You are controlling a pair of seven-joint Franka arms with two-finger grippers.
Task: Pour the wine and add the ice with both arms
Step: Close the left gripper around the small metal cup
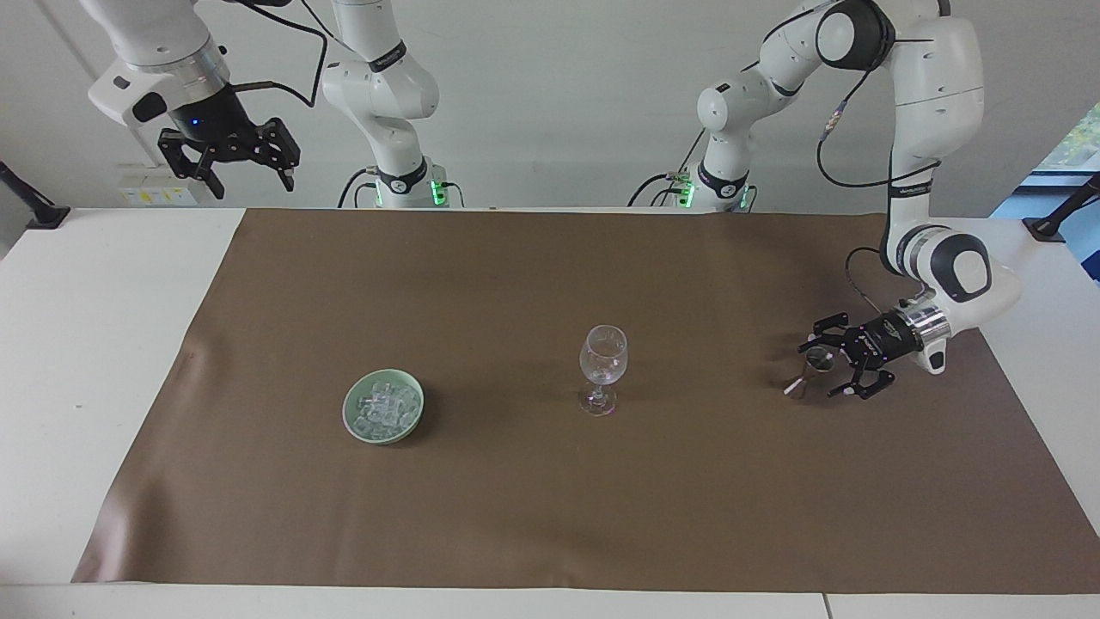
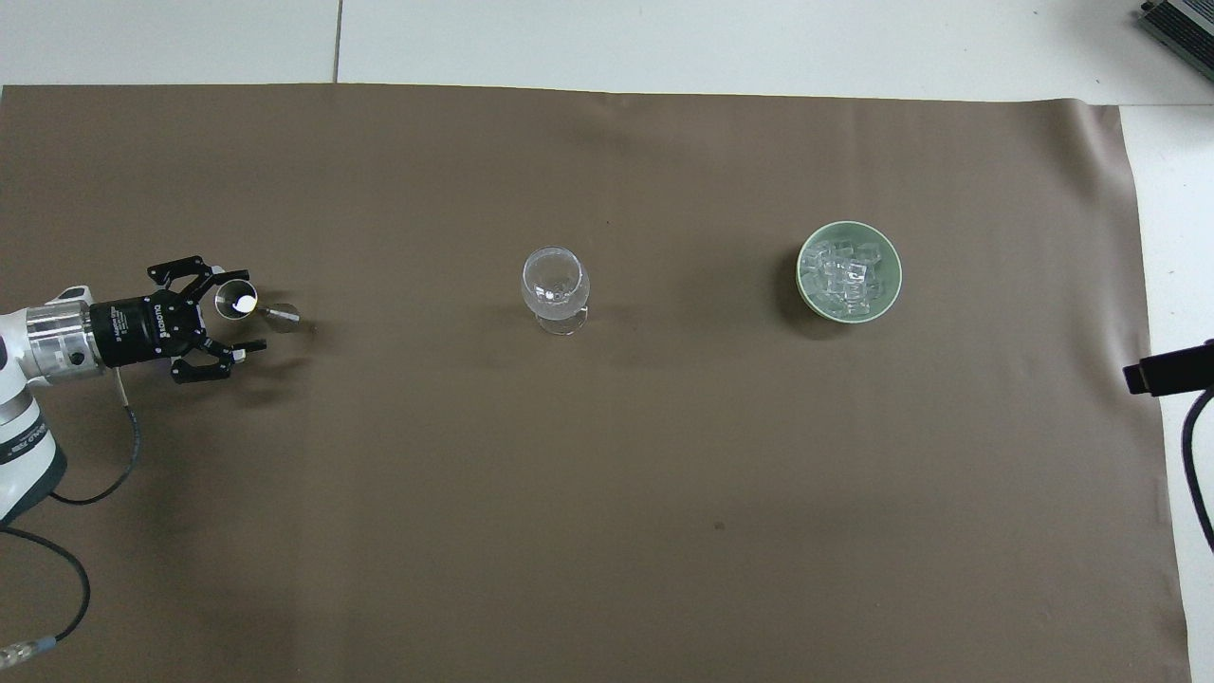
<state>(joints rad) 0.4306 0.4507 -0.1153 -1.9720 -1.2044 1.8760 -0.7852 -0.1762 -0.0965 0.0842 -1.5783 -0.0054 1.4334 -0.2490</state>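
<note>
A small metal measuring cup (image 1: pixel 816 361) (image 2: pixel 235 302) stands on the brown mat toward the left arm's end of the table. My left gripper (image 1: pixel 817 371) (image 2: pixel 251 311) is low over the mat, open, with the cup between its fingers and nearer to one of them. An empty-looking clear wine glass (image 1: pixel 604 357) (image 2: pixel 555 285) stands upright mid-mat. Ice (image 1: pixel 384 404) (image 2: pixel 846 275) fills a pale green bowl (image 1: pixel 351 417) (image 2: pixel 801 275) toward the right arm's end. My right gripper (image 1: pixel 251 184) waits open, high above the table edge. No wine shows.
The brown mat (image 1: pixel 550 507) covers most of the white table (image 1: pixel 86 344). A black part of the right arm (image 2: pixel 1171 368) juts in at the overhead view's edge. The left arm's cable (image 2: pixel 66 493) hangs in loops from it, above the mat.
</note>
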